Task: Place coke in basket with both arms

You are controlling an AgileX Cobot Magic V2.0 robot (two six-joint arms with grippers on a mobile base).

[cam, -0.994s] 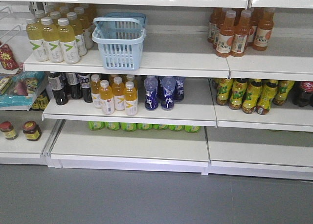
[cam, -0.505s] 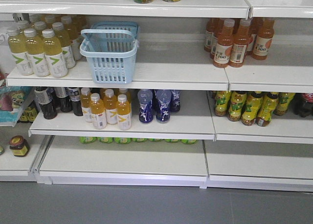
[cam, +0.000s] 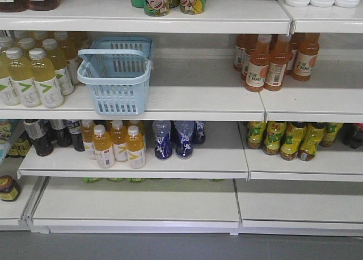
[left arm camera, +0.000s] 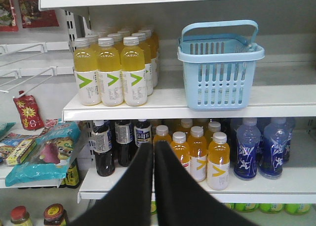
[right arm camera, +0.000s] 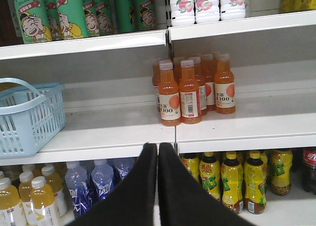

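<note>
I am facing shop shelves. The pale blue basket (cam: 116,95) stands empty on the middle shelf (cam: 198,98), handle up, just beside a block of pale yellow bottles (cam: 34,78) on its left. A cluster of orange bottles (cam: 275,61) stands well apart on the same level to the right. The coke bottle (right arm camera: 309,169) sits one shelf lower at the far right, next to the yellow-green bottles (right arm camera: 237,181). It is half cut off by the edge of the right wrist view, and its red label and dark body show. The left gripper (left arm camera: 154,146) has its jaws pressed together on nothing and points at the orange-yellow bottles below the basket. The right gripper (right arm camera: 158,146) is likewise pressed together and holds nothing, aimed at the shelf edge between the basket and the orange bottles.
</note>
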